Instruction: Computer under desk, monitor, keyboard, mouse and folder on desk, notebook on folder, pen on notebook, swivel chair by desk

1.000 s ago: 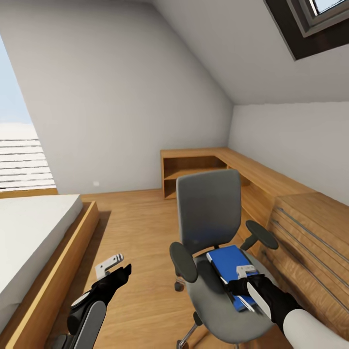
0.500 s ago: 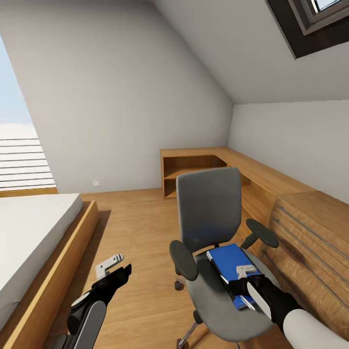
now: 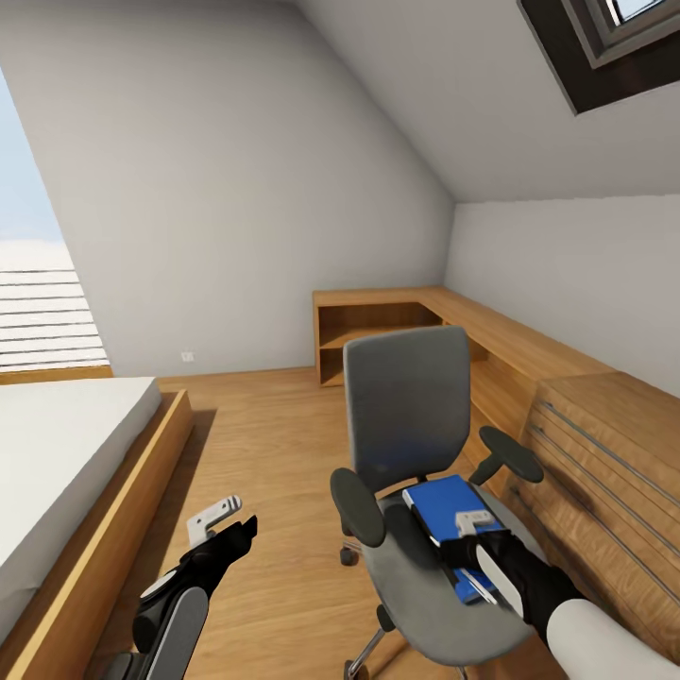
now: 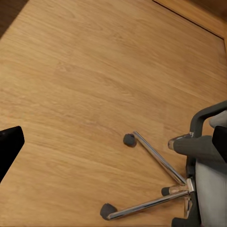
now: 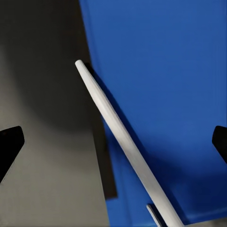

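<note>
One step in hand: lifting the folder point(image 3: 451, 515) off the chair point(image 3: 416, 472); by my reckoning nearly all of the task is ahead of me.
Folder: flat on the grey seat, toward the side nearest the low oak unit point(image 3: 586, 453), black spine facing the seat's middle.
My right gripper point(image 3: 475, 538): low over the near end of the folder. In my right wrist view the blue cover point(image 5: 161, 94) and a thin white pen point(image 5: 118, 142) lie between my two dark fingertips point(image 5: 9, 142), which stand wide apart at the frame's sides. So these jaws are spread, and I judge they have not clamped anything yet.
My left gripper point(image 3: 222, 524): hanging over bare wood floor point(image 3: 255, 434) beside the chair, holding nothing. My left wrist view looks down on the chrome legs and castors point(image 4: 142, 189); the jaws look apart.
Done so far: nothing that I can confirm from here.
Left to do: folder onto the desk, notebook and pen stacked on it, keyboard and mouse placed, chair rolled to the desk.
Risk: the binder is thin and flat, so I expect a pinch at its edge could slip.
</note>
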`<state>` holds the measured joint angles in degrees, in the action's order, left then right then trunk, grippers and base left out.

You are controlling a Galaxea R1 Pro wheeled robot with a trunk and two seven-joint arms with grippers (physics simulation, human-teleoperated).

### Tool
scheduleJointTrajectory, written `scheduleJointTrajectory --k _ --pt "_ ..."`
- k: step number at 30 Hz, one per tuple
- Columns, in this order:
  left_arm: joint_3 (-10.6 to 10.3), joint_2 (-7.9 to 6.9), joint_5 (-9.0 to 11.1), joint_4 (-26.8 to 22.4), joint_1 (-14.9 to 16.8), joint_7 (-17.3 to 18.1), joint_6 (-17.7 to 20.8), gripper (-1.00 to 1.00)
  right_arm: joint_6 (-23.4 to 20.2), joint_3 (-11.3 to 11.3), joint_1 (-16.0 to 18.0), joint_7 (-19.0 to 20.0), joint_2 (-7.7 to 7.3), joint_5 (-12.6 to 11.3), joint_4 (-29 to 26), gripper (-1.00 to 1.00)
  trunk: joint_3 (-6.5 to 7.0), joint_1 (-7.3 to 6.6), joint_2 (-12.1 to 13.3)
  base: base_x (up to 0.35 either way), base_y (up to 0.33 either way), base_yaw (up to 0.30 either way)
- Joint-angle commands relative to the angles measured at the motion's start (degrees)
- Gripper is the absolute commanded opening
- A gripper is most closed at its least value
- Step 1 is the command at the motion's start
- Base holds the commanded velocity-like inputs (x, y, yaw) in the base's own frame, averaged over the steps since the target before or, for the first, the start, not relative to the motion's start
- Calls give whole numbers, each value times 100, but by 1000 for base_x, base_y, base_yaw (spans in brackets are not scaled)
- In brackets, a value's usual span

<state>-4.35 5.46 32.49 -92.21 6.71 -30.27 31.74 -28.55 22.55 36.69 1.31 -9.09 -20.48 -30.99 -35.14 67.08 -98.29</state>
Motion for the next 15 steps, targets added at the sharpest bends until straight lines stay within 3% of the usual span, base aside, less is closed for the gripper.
scheduleJointTrajectory --k 1,15 --pt "-5 0 60 -8 4 -57 8 100 -24 27 4 9 -7 7 -28 100 -6 0 -3 0 0 0" --pt "-5 0 64 -8 -3 -57 8 100 -27 30 7 9 -5 9 -123 100 -6 0 -3 0 0 0"
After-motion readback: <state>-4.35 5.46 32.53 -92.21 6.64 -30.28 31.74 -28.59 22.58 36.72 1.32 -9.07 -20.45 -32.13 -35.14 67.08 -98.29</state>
